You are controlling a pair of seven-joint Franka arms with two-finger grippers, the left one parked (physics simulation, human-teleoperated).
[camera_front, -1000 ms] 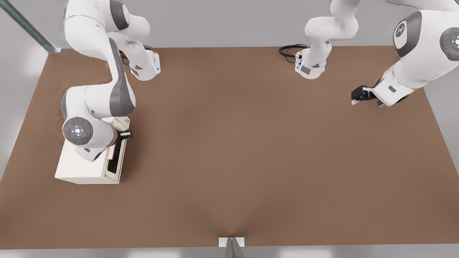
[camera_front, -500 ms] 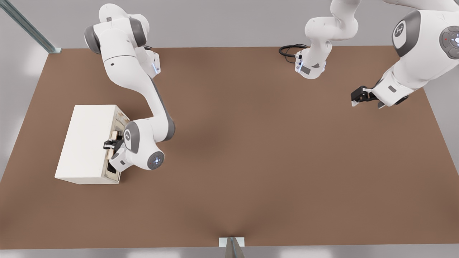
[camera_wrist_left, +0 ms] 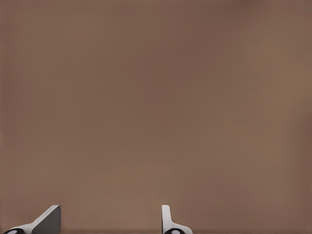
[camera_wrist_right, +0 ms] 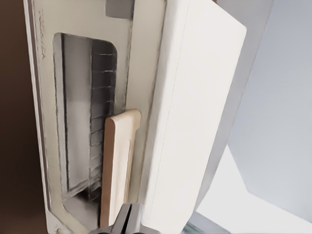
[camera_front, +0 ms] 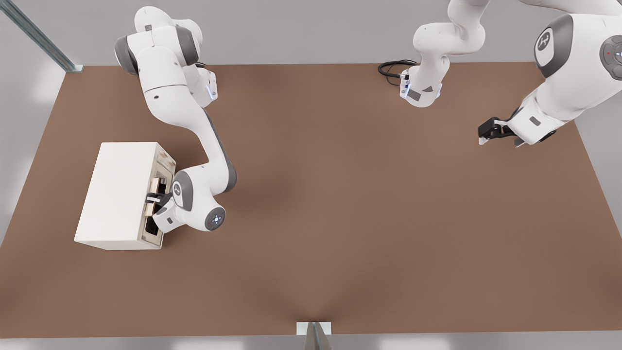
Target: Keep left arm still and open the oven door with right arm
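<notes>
The cream oven (camera_front: pixel 119 194) stands on the table at the front view's left. Its oven door (camera_front: pixel 154 227) faces the table's middle. In the right wrist view the oven door (camera_wrist_right: pixel 78 122), with its dark window, lies flat against the oven body (camera_wrist_right: pixel 195 122). The pale beige handle (camera_wrist_right: pixel 117 165) runs along the door. The right arm reaches down from the back, and its gripper (camera_front: pixel 152 198) is at the handle (camera_front: pixel 155 186). My gripper (camera_wrist_right: pixel 127 222) is shut, its tips together at the handle's near end. Whether they touch the bar is unclear.
The brown table (camera_front: pixel 340 209) spreads wide to the front view's right of the oven. The left arm hangs at the far right with its gripper (camera_front: pixel 487 132) above the table. A black cable (camera_front: pixel 391 68) coils by its base.
A second ago the right arm hung over the oven's top. It has swung round to the door side. Over the last half second the gripper edged slightly away from the oven.
</notes>
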